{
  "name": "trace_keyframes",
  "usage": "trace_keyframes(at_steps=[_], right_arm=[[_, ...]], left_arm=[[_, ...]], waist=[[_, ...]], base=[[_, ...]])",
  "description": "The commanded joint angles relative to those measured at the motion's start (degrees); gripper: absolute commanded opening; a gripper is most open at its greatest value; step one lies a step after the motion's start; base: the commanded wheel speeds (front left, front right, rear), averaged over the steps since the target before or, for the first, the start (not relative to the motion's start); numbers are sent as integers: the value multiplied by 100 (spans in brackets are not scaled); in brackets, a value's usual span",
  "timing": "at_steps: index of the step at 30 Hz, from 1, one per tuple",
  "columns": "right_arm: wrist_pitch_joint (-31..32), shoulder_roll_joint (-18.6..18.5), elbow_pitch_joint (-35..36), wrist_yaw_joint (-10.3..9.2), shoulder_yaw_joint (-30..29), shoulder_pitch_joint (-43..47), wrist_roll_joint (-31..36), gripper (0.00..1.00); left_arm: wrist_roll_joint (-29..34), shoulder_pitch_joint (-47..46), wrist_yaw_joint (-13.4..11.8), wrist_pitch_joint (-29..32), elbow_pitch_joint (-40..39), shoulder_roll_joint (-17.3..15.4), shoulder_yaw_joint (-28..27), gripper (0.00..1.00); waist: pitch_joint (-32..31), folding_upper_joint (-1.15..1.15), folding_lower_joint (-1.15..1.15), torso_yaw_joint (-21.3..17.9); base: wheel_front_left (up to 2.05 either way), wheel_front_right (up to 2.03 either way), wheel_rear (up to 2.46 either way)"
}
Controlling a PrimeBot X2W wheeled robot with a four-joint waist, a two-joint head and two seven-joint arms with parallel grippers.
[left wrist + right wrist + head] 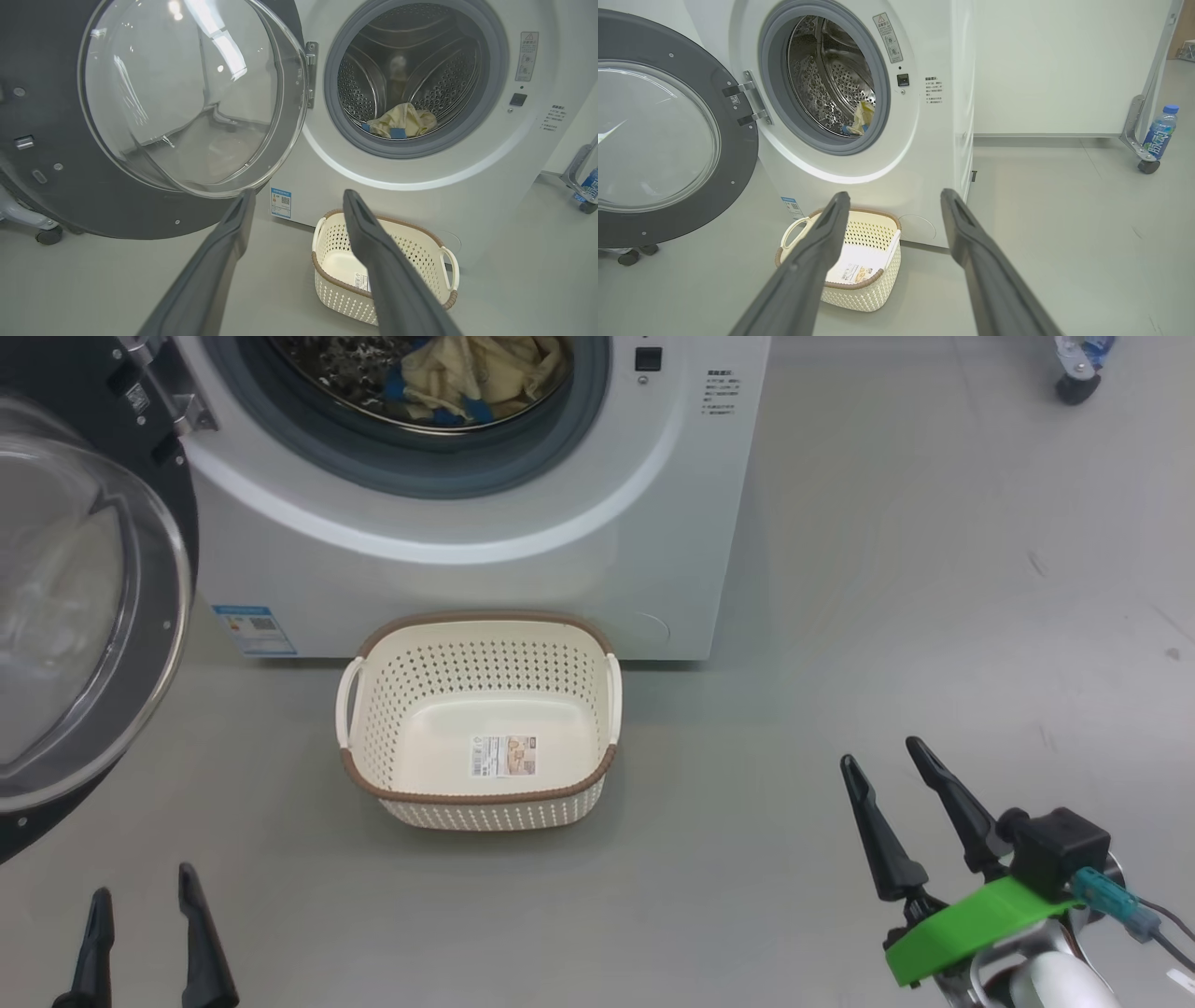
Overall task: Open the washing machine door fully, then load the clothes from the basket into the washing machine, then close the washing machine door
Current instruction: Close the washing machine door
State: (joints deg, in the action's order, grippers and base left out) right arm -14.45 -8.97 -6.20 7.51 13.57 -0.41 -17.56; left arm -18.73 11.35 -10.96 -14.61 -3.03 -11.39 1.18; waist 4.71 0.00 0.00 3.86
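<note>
Head view — door (84, 616) open at left, clothes (476, 378) in the washer (467, 560), basket (481, 797) on the floor (840, 616) just before it. The left gripper (144, 882) and right gripper (880, 751) both wide, holding nothing. Left wrist: fingers (219, 266) spread. Right wrist: spread too.

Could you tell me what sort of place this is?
Likely a test room staged as a laundry corner: a washing machine and basket on a plain grey floor, a wheeled frame nearby.
</note>
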Motion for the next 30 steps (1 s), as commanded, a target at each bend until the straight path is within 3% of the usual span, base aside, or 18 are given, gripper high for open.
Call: trace_keyframes(at_steps=[1,30], right_arm=[[-55,-92,190,-2,96,-230,38,100],[-36,-185,134,-2,217,-243,7,100]], left_arm=[[14,-233,7,-39,-145,-34,-257,100],[101,-83,187,-39,-88,238,-485,100]], waist=[[-18,0,0,97],[-107,0,0,1542]], base=[[0,0,0],[0,0,0]])
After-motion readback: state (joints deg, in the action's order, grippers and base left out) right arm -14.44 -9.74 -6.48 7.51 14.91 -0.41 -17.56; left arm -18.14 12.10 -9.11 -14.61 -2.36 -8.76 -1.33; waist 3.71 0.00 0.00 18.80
